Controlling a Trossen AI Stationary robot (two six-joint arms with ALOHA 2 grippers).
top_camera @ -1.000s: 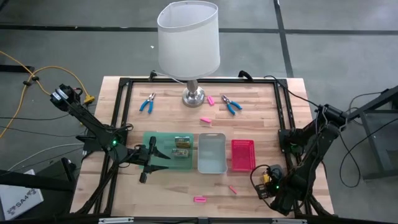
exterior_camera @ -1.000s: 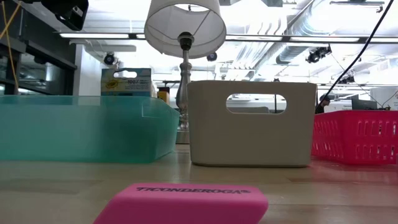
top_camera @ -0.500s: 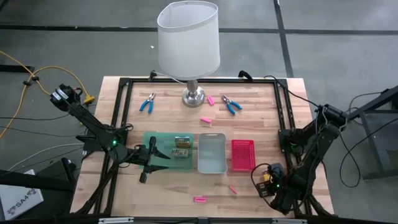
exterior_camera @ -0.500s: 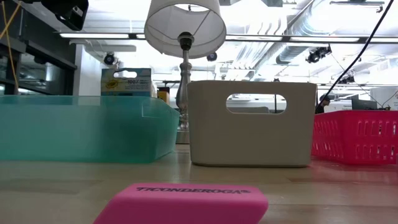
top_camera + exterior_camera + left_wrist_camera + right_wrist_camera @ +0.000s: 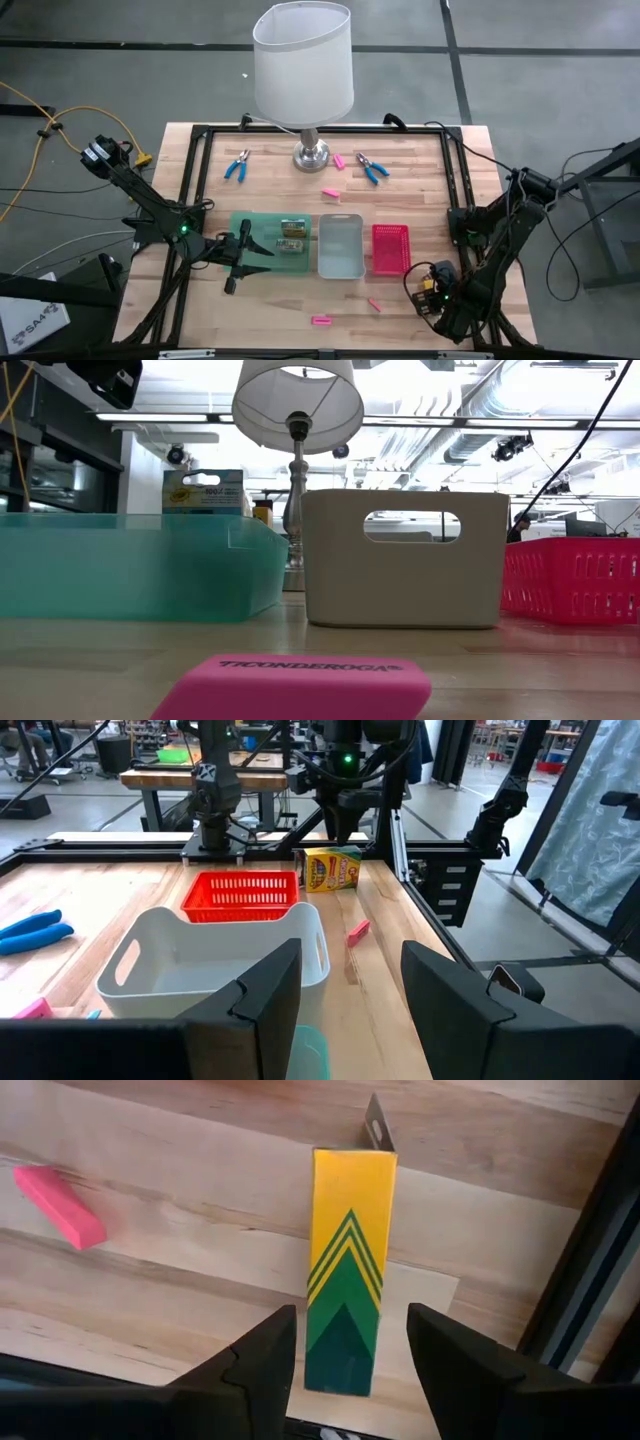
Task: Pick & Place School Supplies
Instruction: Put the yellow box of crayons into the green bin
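Note:
A yellow-green crayon pack (image 5: 350, 1260) rests on one long narrow side on the wood near the table's right near corner. My right gripper (image 5: 350, 1370) is open above it, a finger on each side and a gap at both. My left gripper (image 5: 245, 250) (image 5: 350, 1000) hangs open over the left part of the green tray (image 5: 262, 228), which has two more packs (image 5: 291, 234) in it. Two blue-handled pliers (image 5: 237, 166) (image 5: 371, 168) lie near the lamp's foot. Pink erasers (image 5: 321, 320) (image 5: 374, 304) (image 5: 330, 193) lie loose on the table.
A grey-white bin (image 5: 340, 262) and a pink basket (image 5: 391, 262) stand right of the green tray. The white-shaded lamp (image 5: 303, 70) stands at the far middle. A black frame rail (image 5: 590, 1260) runs close beside the pack. One eraser (image 5: 300, 685) lies right before the low camera.

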